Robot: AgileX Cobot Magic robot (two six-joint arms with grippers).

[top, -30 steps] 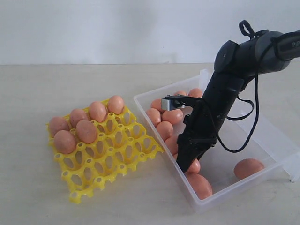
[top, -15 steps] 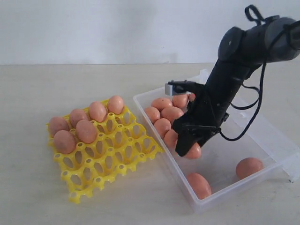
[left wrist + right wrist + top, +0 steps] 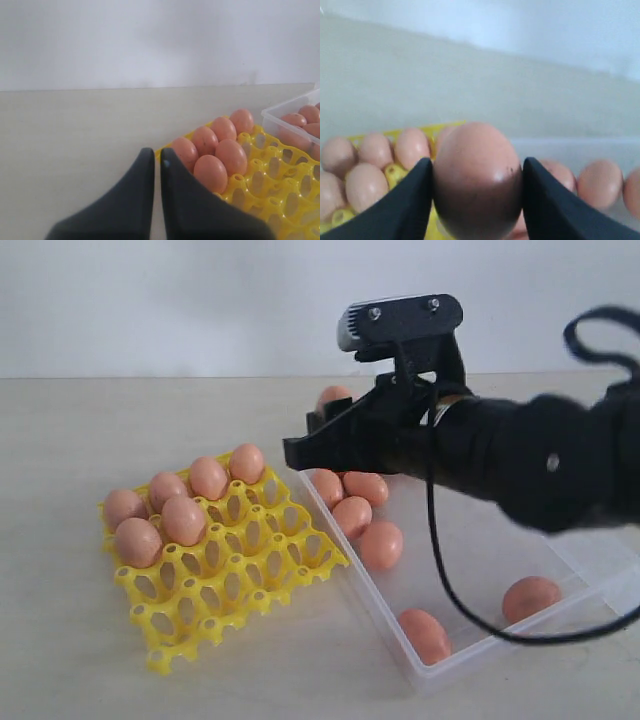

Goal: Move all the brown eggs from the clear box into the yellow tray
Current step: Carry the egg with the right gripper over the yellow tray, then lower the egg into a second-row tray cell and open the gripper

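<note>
My right gripper point(image 3: 308, 438) is shut on a brown egg point(image 3: 477, 175), which peeks out above the black fingers point(image 3: 334, 396). It hangs in the air over the left edge of the clear box point(image 3: 378, 628), beside the yellow tray point(image 3: 235, 575). Several brown eggs point(image 3: 184, 520) fill the tray's back cups. Several more eggs point(image 3: 381, 544) lie in the box. My left gripper point(image 3: 154, 156) is shut and empty, in the air over the table beside the tray's point(image 3: 272, 187) corner.
The right arm point(image 3: 520, 460) and its cable point(image 3: 440, 570) stretch across the box and hide its far part. The box's lid point(image 3: 625, 595) lies open at the far right. A white wall stands behind the table.
My right gripper has risen out of the box with the egg and swung up and left towards the tray. The eggs left in the box now show.
</note>
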